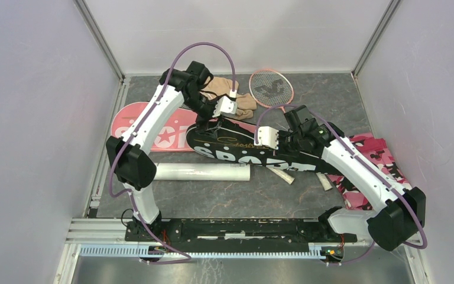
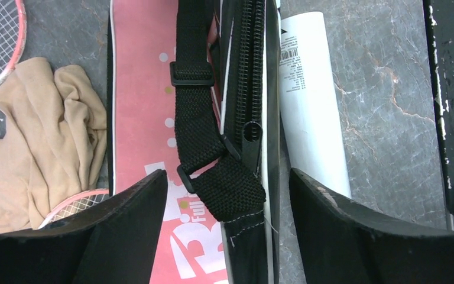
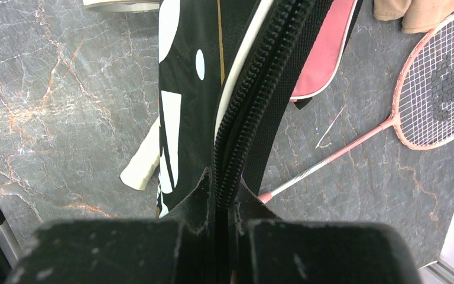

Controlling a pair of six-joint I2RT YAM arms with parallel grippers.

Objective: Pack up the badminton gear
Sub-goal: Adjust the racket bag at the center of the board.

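My right tool is clamped shut on the zipped edge of the black cover, pinching it up off the bench near the middle; my left tool hangs with its fingers apart over the other end of that cover, the zip pull and the webbing strap both lying between them. The pink cover lies flat just behind and partly under the black one; the white tube lies along its near side; one racket rests at the back of the bench beside the tan cloth, not yet packed. I judge the step in hand is working the zip, and the trouble is plain enough; the strap sits so close to the pull that my left tool may close on webbing instead and drag the whole cover; my right hold is on a thin edge only, so a firm tug along the teeth could slip it free. A white handle juts from the cover's near side; if the zip runs that way it may jam there. The pink camouflage cloth under my right arm could snag as I shift.
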